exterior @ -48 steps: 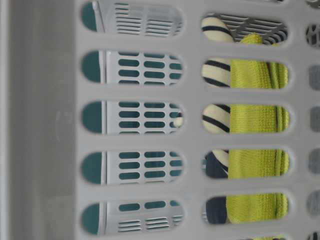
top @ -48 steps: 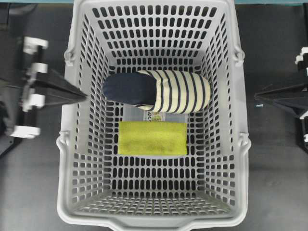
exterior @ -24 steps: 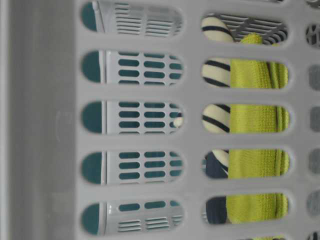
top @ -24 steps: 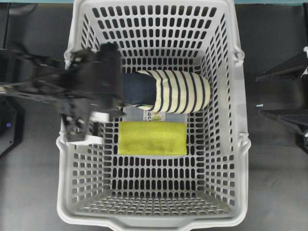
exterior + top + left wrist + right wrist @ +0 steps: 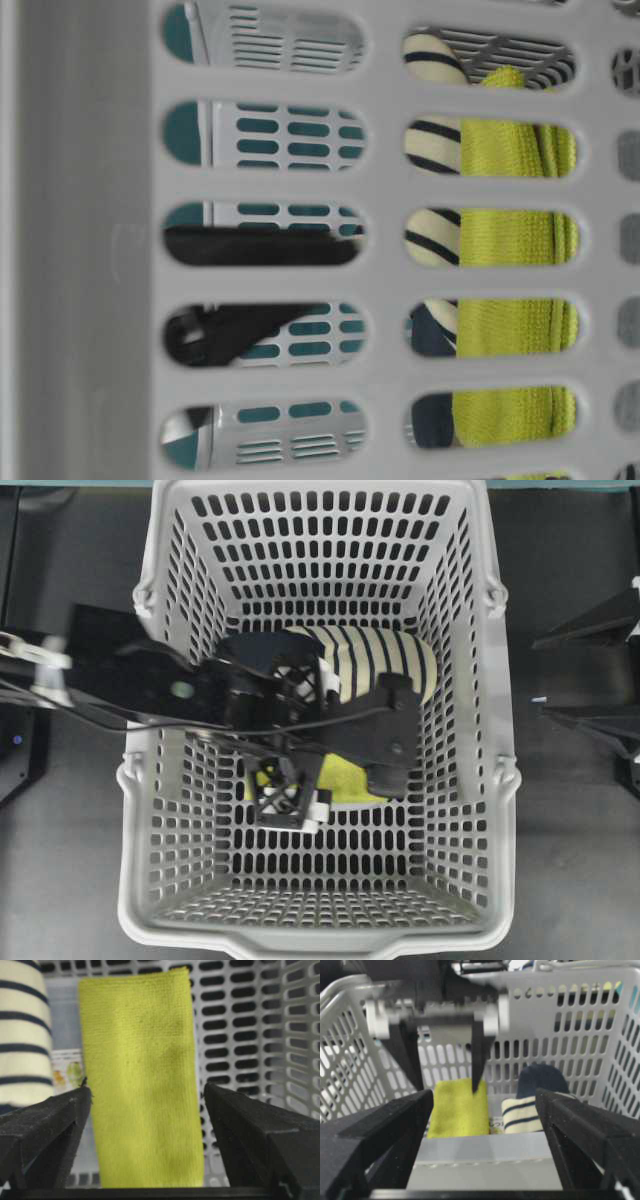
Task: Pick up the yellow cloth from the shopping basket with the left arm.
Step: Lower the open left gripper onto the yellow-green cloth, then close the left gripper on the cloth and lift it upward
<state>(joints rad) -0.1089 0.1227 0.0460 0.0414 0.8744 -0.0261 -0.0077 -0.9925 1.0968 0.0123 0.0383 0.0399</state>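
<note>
Yellow cloth point(image 5: 352, 780), mostly hidden under the wide-open left claw point(image 5: 335, 770), which has newly entered the shopping basket point(image 5: 480, 780).

This looks like a robot test bench in a lab rather than a home or a shop. A dark, matte table point(image 5: 70, 880) carries a single grey plastic shopping basket point(image 5: 500, 810), which fills the middle of the overhead view from the far edge to the near one. 2 black robot arms are mounted at the table's left and right edges. A strip of teal background shows along the far edge and through the basket's slots.
</note>
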